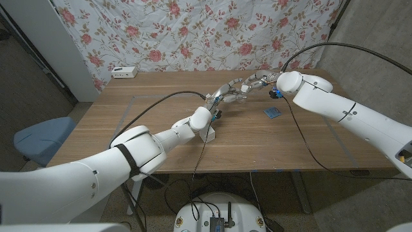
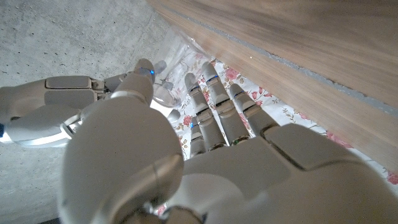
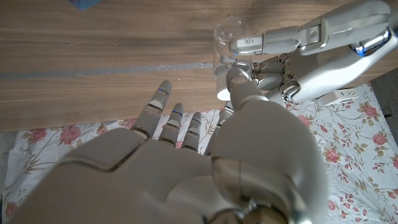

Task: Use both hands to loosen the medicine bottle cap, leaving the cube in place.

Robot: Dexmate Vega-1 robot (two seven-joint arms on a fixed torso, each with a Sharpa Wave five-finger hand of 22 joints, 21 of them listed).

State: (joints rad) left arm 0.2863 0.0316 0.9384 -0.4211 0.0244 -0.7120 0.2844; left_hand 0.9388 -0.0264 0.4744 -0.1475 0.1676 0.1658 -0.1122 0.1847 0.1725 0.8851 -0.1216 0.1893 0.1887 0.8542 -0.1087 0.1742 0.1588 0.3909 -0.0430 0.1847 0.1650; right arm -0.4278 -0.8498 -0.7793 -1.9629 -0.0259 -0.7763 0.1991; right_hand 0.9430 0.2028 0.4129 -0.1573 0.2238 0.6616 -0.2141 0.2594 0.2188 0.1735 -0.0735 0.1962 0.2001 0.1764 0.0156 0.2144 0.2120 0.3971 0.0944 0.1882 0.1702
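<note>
A clear medicine bottle (image 3: 229,38) hangs above the middle of the wooden table (image 1: 161,135), between my two hands. My left hand (image 1: 222,98) reaches in from the near left and grips the bottle's body (image 2: 165,93). My right hand (image 1: 255,82) comes from the right, and its thumb (image 3: 241,84) and a finger pinch the white cap (image 3: 222,93) while the other fingers stay spread. In the head view the fingers mostly hide the bottle. The small blue cube (image 1: 271,113) lies on the table to the right of the hands, apart from them, with its edge (image 3: 84,3) seen past my right hand.
A white power strip (image 1: 123,71) lies at the table's far left corner. A floral cloth (image 1: 212,32) hangs behind the table. A blue chair (image 1: 37,138) stands off the left side. Black cables (image 1: 154,103) trail over both arms.
</note>
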